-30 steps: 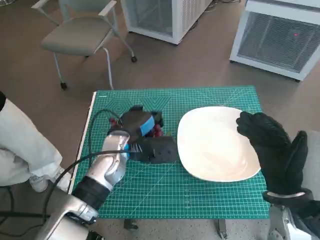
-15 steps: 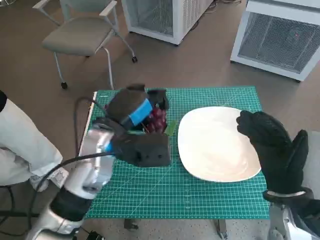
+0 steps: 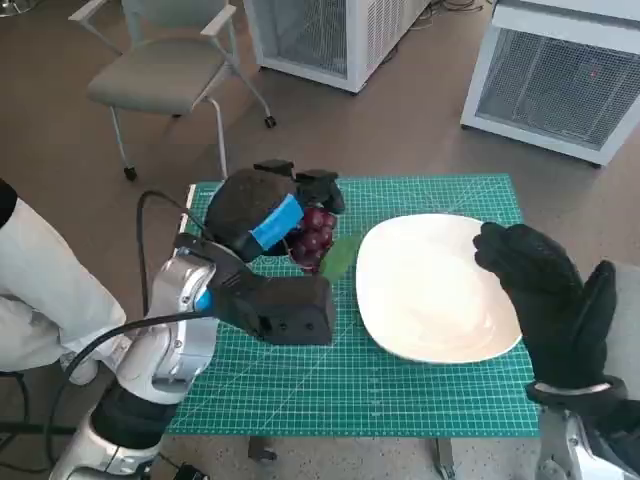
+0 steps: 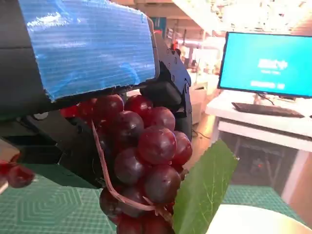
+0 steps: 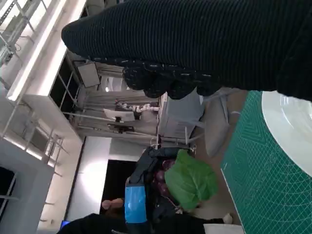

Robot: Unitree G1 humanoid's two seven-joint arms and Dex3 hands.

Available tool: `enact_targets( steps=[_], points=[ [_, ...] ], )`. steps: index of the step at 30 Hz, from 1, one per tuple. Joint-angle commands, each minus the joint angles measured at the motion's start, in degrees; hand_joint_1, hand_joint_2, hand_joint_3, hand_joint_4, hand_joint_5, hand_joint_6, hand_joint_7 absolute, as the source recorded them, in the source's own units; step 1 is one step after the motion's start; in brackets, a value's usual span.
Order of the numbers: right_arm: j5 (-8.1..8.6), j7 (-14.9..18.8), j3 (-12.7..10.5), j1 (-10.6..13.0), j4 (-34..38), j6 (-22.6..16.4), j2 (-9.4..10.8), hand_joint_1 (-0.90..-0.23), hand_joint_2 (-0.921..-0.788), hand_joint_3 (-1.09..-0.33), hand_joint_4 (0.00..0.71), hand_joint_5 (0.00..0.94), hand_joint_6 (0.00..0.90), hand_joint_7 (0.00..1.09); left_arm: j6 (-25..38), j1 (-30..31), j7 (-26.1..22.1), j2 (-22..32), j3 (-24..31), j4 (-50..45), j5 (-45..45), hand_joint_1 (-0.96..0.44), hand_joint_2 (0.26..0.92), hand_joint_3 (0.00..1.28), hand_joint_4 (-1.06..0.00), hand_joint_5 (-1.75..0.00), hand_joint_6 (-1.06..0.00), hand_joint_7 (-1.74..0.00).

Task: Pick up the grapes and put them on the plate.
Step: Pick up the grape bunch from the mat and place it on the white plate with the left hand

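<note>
My left hand (image 3: 262,215) grips the grapes (image 3: 312,235) and holds them up off the green surface (image 3: 420,400), with a green leaf (image 3: 340,257) hanging under the bunch. I think I should carry them slowly across to the white plate (image 3: 430,300), keep my hold firm so none drop, bring them low over the middle of the plate, and only then let go. My right hand (image 3: 545,300) holds nothing, its fingers spread at the plate's right edge, and I should keep it out of the way.
</note>
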Motion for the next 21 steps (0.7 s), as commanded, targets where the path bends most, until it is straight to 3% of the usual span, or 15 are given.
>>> enact_targets(
  steps=[1, 4, 7, 12, 14, 19, 21],
  points=[
    [0.46, 0.19, -0.13, 0.54, 0.33, 0.51, -0.30, -0.327, -0.921, -0.623, 0.399, 0.875, 0.211, 1.04, 1.66, -4.77, -1.20, -3.61, -1.20, 2.05, -0.10, 0.01, 0.919, 0.06, -0.63, -1.39, -0.76, -0.86],
    [0.50, 0.20, -0.20, 0.72, 0.09, 0.47, -0.33, -0.327, -0.921, -0.623, 0.399, 0.875, 0.212, 1.04, 3.41, -7.29, -2.20, -6.33, -2.22, 3.01, 0.11, 0.00, 0.918, 0.08, -0.63, -1.28, -0.69, -1.06],
    [0.51, 0.17, -0.27, 0.96, -0.25, 0.45, -0.38, -0.328, -0.921, -0.623, 0.399, 0.874, 0.212, 1.04, 4.34, -9.25, -2.68, -8.64, -3.17, 3.49, 0.12, 0.00, 0.918, 0.09, -0.62, -1.25, -0.65, -1.15],
    [0.53, 0.14, -0.60, 1.48, -0.89, 0.40, -0.59, -0.330, -0.921, -0.623, 0.399, 0.875, 0.211, 1.04, 4.39, -12.99, -2.34, -12.81, -5.00, 6.26, 0.12, 0.00, 0.896, 0.12, -0.62, -1.38, -0.72, -0.94],
    [0.62, 0.12, -0.85, 1.74, -1.22, 0.48, -0.72, -0.330, -0.921, -0.623, 0.399, 0.876, 0.211, 1.04, 3.38, -14.29, -1.64, -14.12, -5.77, 7.88, 0.08, 0.00, 0.900, 0.13, -0.61, -1.41, -0.69, -0.94],
    [0.82, -0.03, -1.43, 2.42, -2.04, 0.64, -0.86, -0.331, -0.921, -0.623, 0.398, 0.877, 0.210, 1.04, -0.45, -16.97, 0.66, -16.33, -7.15, 12.63, -0.19, 0.00, 0.917, 0.19, -0.54, -1.37, -0.54, -1.22],
    [0.77, -0.22, -1.58, 2.66, -2.38, 0.70, -0.80, -0.330, -0.921, -0.624, 0.398, 0.878, 0.210, 1.04, -1.96, -18.14, 1.63, -17.36, -7.46, 15.18, -0.51, 0.00, 0.864, 0.31, -0.51, -1.39, -0.51, -1.31]
  ],
)
